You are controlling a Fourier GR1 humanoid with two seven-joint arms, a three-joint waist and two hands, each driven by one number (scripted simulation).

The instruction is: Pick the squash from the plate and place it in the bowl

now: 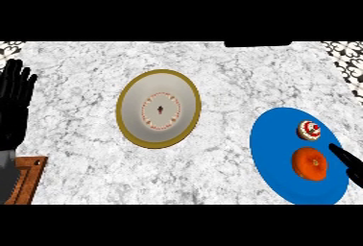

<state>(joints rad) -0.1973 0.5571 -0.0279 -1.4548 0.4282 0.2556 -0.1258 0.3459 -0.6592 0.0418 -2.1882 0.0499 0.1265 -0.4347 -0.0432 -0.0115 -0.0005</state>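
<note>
While the left hand (pixel 16 103) rests open, the right hand's (pixel 347 161) fingers, seemingly straight, near the squash (pixel 309 164).

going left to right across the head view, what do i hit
left hand → wooden board corner → bowl → blue plate → right hand. On the plate: orange squash and a small red-and-white item, roughly level left to right.

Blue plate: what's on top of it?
On the blue plate sit an orange squash and a small red-and-white cupcake. The right robot hand covers part of its right edge.
</note>
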